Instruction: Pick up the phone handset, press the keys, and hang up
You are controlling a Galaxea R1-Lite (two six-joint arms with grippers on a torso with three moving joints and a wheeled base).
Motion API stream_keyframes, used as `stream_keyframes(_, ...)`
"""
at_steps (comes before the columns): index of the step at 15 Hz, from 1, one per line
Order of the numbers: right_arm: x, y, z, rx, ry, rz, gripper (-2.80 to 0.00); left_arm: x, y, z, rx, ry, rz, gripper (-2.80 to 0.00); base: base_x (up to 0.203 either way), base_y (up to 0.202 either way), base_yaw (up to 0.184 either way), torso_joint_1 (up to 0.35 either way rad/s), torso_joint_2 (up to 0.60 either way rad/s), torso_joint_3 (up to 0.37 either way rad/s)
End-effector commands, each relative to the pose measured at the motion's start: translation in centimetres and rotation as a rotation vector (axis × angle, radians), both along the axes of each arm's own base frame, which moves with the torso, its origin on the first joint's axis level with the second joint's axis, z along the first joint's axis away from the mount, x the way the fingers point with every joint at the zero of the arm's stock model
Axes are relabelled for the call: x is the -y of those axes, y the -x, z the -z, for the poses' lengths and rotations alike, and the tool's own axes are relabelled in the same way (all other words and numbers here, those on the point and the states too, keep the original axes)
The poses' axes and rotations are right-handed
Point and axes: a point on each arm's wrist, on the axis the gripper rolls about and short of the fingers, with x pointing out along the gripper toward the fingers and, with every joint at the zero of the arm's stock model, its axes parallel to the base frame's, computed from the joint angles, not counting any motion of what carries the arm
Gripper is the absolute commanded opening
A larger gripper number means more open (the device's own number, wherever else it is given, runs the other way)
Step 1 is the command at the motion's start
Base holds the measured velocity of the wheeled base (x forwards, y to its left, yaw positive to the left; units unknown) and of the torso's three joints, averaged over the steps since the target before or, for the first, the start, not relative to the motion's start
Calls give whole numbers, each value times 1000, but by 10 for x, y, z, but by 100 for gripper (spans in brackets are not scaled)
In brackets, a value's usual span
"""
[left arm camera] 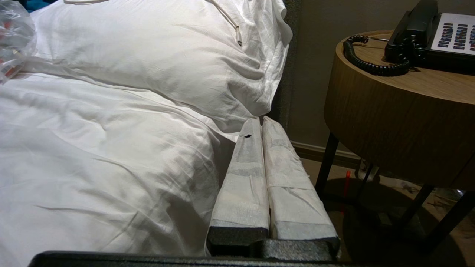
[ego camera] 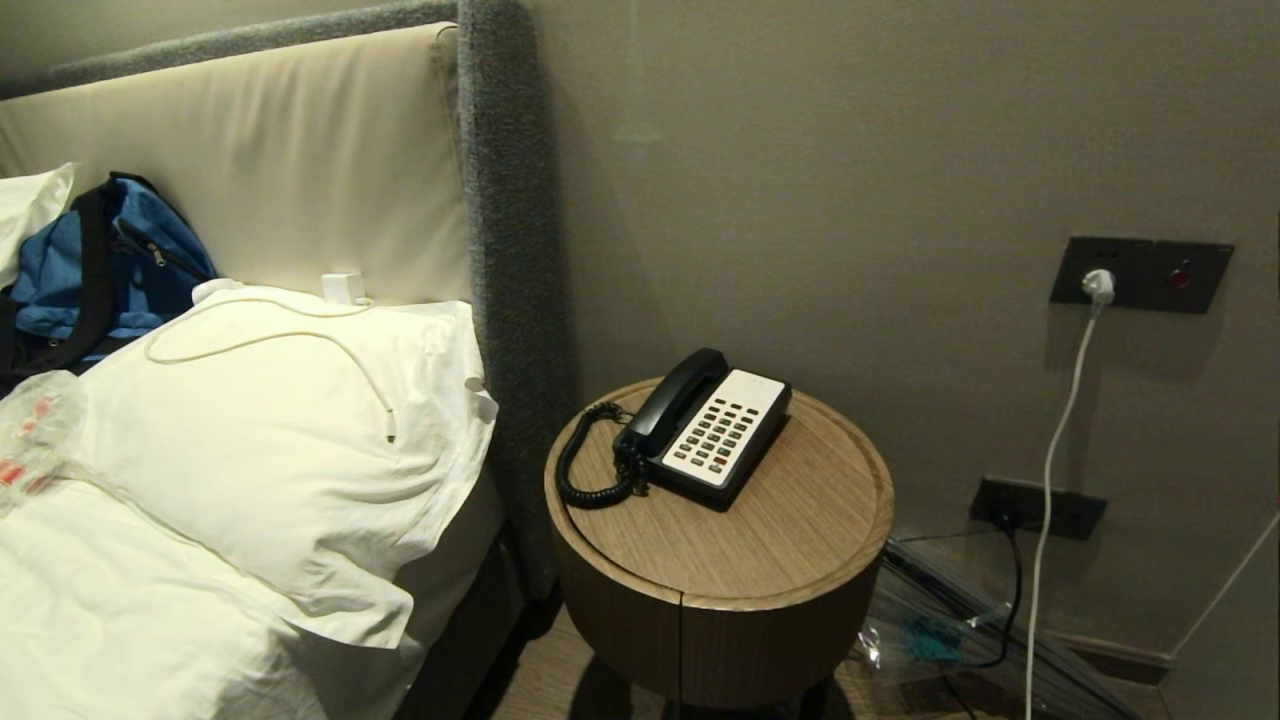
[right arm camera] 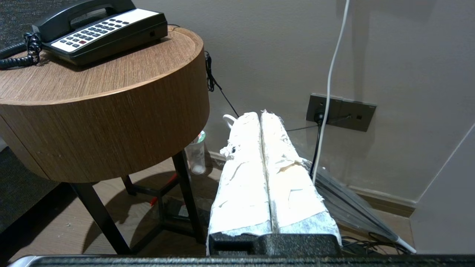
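Phone on the table, centre of my head view.
Handset (ego camera: 672, 397) lies left of the keys (ego camera: 717, 437); table (ego camera: 800, 520) stands right of the bed (ego camera: 150, 600).

Left gripper (left arm camera: 261, 120): white-wrapped fingers pressed together, held low beside the bed (left arm camera: 92, 155). White pillow (left arm camera: 167, 48) beyond. Round wooden surface (left arm camera: 400, 122) carries the phone handset (left arm camera: 412, 27), seemingly cradled, coiled cord (left arm camera: 371, 65), and the keys (left arm camera: 454, 35).

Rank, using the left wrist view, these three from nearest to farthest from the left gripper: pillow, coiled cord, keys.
1. Pillow: on the bed, just beyond the left gripper.
2. Coiled cord: on the round table, near its edge.
3. Keys: on the phone's faceplate, behind the cord.
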Motion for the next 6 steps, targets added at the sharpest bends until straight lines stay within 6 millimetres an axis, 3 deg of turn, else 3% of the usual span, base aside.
stream_keyframes(1,0,0,0,0,1,-1,-280,0,0,0,0,0,1,-280,0,0,0,0,0,0)
stream_keyframes(6,0,0,0,-2,-1,-1,-280,0,0,0,-1,-1,0,-280,0,0,0,0,0,0)
